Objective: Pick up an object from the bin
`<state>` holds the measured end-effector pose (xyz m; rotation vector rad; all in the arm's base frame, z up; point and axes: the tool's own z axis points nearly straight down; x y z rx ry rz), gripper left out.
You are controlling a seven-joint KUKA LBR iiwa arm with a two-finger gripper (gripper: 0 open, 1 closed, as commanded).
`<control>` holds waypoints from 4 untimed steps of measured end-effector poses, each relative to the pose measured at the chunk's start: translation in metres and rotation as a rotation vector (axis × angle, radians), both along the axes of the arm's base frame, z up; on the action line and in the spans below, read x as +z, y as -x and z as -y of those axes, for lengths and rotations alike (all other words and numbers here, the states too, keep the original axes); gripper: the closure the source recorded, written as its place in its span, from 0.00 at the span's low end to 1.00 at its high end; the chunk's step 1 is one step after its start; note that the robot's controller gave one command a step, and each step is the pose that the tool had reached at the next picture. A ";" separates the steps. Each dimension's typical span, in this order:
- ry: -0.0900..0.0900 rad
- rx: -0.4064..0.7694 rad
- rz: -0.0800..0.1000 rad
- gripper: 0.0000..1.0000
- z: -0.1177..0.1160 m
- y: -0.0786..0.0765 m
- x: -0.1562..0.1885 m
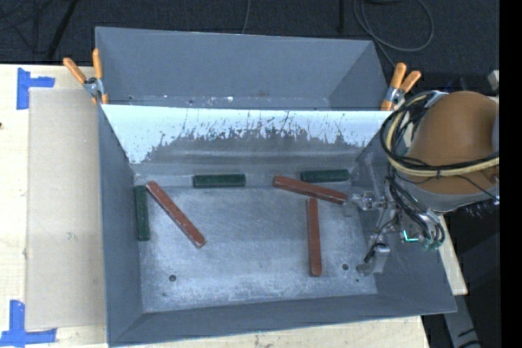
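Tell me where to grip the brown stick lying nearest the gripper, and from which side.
Take the brown stick at its lower half in the view, straight down from above, closing across its narrow width. It lies flat on the bin floor with bare floor along both long sides there, while its upper end sits close to the slanted brown stick.

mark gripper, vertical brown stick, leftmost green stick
gripper (373,255): camera view, its tip end.
vertical brown stick (314,236): camera view, mid-length.
leftmost green stick (143,213): camera view, mid-length.
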<state>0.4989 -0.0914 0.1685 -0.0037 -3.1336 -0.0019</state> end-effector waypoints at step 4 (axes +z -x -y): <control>0.001 0.707 0.016 1.00 -0.049 -0.057 0.030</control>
